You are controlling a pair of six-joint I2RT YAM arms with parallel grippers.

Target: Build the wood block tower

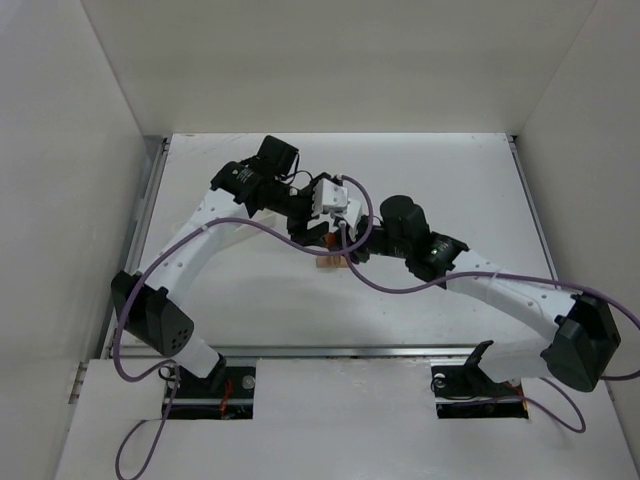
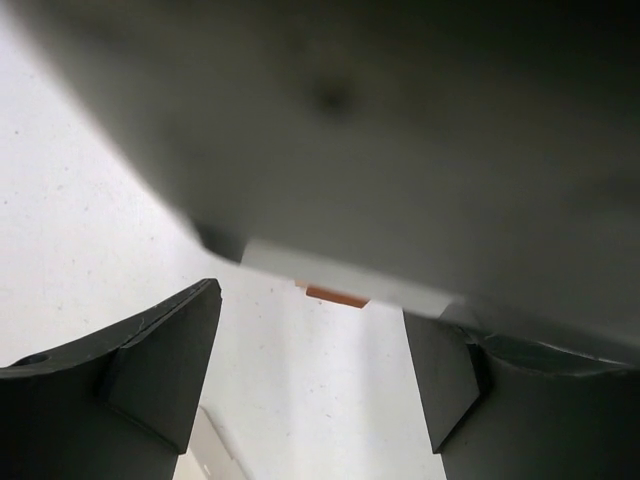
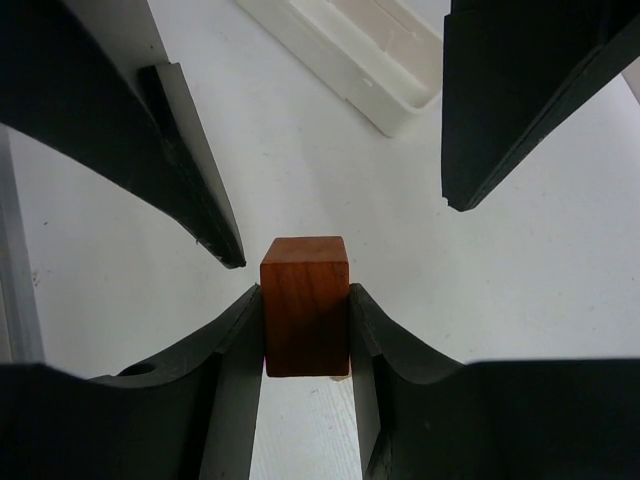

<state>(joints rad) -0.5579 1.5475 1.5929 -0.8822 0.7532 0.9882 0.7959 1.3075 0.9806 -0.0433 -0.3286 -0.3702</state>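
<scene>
My right gripper (image 3: 305,296) clamps a reddish-brown wooden block (image 3: 305,320); my left gripper (image 2: 312,335) gapes wide, holding nothing. A long white plastic tray (image 3: 372,62) lies at nine o'clock of the block, and I cannot tell its contents.

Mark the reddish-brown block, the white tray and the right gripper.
reddish-brown block (image 3: 305,330): right wrist view, front face.
white tray (image 3: 333,65): right wrist view, long side wall.
right gripper (image 3: 305,292): right wrist view, midway between fingertips.

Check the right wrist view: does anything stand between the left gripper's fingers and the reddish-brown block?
Nothing visible does. The reddish-brown block, clamped in the right gripper, sits just before the open left gripper; only bare table shows between them. The white tray lies beyond.
</scene>
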